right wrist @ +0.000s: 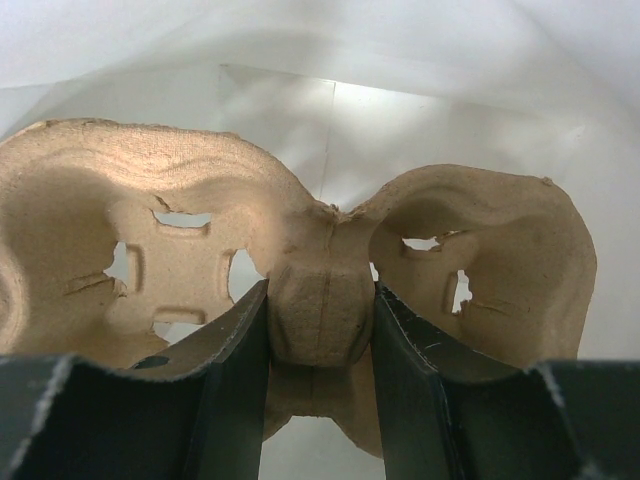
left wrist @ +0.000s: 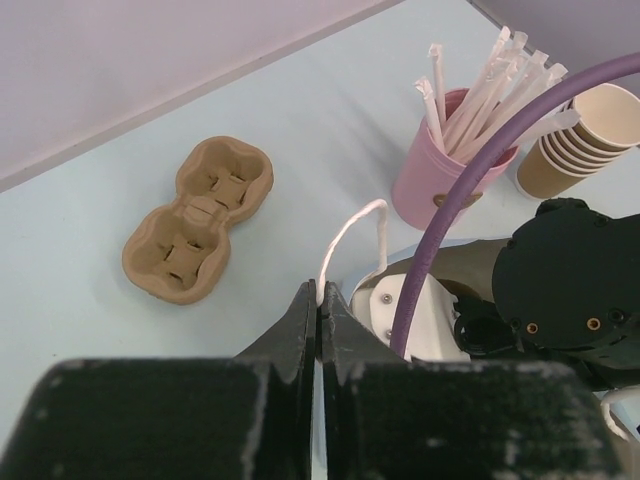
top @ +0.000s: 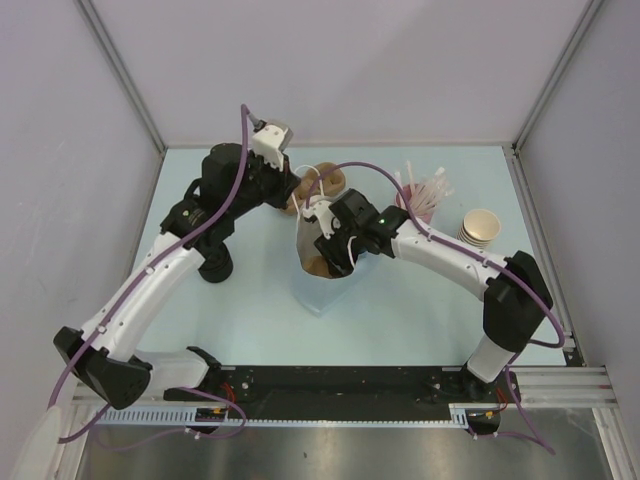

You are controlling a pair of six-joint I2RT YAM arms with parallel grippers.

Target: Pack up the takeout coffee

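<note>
Pale blue table [top: 420, 300], walled booth. Left fingers [left wrist: 305, 320] clenched on bag handle [left wrist: 350, 235] to hold bag [top: 315, 295] open; right fingers [right wrist: 255, 325] grip pulp carrier [right wrist: 480, 260] by mid ridge, inside bag. Coffee cup w/ lid: not visible anywhere.

a robotics lab test cell: a pale blue worktop [top: 400, 320] boxed in by plain grey panels [top: 330, 60] on metal framing [top: 120, 70], two cabled robot arms [top: 150, 290] bolted to a black rail [top: 340, 385], and staged props, a pink cup of straws [top: 425, 200] and stacked paper cups [top: 480, 227].
</note>
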